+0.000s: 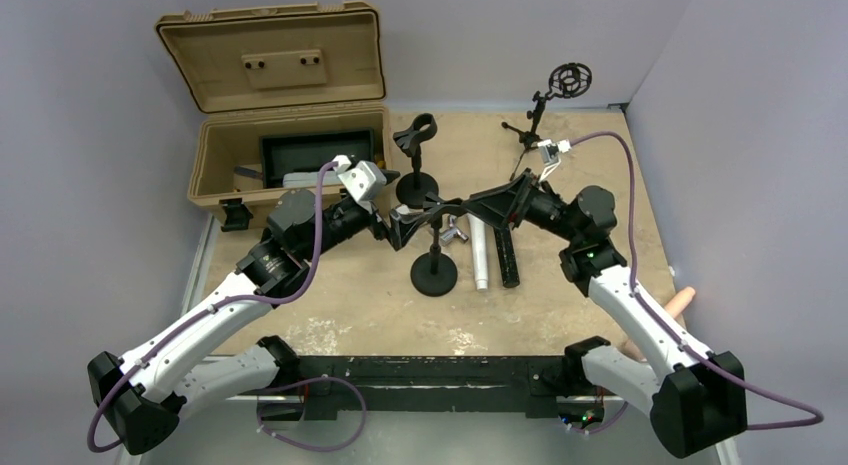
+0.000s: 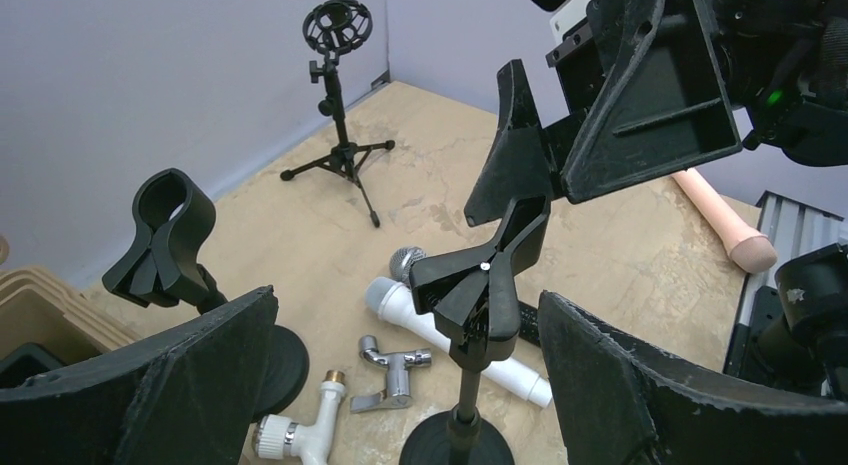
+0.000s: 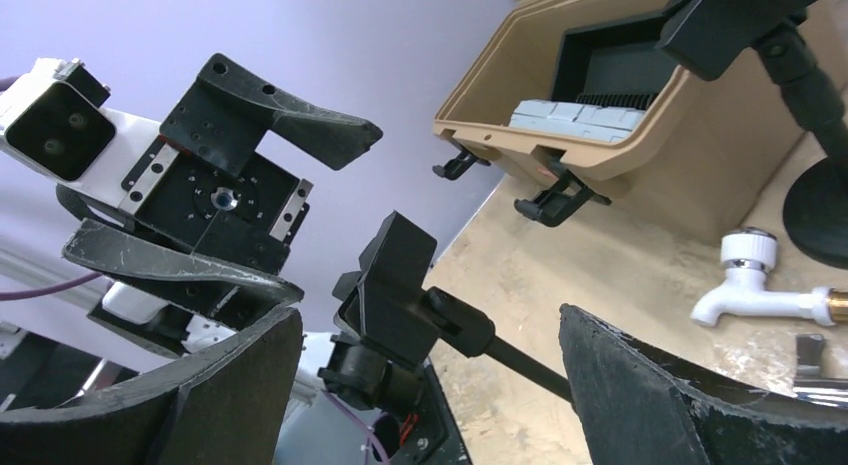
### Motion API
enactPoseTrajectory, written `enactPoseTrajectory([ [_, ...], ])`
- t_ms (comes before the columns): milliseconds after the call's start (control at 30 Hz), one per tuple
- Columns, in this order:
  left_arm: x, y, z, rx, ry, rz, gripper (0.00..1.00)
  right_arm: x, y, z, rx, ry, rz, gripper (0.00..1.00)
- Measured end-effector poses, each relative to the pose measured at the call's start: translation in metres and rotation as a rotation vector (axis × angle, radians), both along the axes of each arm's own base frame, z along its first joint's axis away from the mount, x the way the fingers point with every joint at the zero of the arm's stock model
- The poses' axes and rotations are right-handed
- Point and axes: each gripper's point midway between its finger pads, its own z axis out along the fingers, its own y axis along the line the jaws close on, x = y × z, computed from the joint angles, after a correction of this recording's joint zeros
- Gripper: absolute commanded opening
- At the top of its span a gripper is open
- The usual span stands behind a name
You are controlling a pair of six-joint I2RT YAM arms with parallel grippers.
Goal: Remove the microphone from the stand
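The near stand (image 1: 434,273) has a round black base, a thin pole and a black clip (image 2: 482,285) that holds nothing. A white microphone (image 2: 455,337) and a black microphone with a silver grille (image 2: 407,262) lie flat on the table just to the right of it; in the top view they are side by side (image 1: 481,253). My left gripper (image 2: 406,307) is open, its fingers on either side of the clip without touching it. My right gripper (image 3: 430,320) is open too, facing the left one, with the clip (image 3: 398,285) between its fingers.
An open tan case (image 1: 290,155) stands at the back left. A second round-base stand (image 1: 417,183) is beside it, and a tripod stand with a ring mount (image 1: 548,110) is at the back right. A white faucet (image 2: 298,432) and a chrome fitting (image 2: 395,370) lie near the stand's base.
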Motion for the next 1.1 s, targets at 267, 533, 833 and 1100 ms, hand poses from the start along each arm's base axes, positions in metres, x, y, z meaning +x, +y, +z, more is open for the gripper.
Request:
enactPoseTrajectory([
  [267,0.005,0.004,0.000,0.002,-0.002,0.037,1.00,-0.003,0.018,-0.008,-0.004,0.054,0.060,0.92],
  [533,0.007,0.005,0.000,0.001,-0.003,0.050,1.00,-0.007,0.038,-0.012,-0.006,0.082,0.106,0.83],
  [833,0.008,0.006,0.000,0.002,-0.003,0.057,1.00,0.002,0.044,-0.013,-0.003,0.107,0.093,0.60],
  [1100,0.009,0.007,0.000,0.006,-0.009,0.064,1.00,0.001,0.044,-0.003,0.021,0.069,0.100,0.19],
])
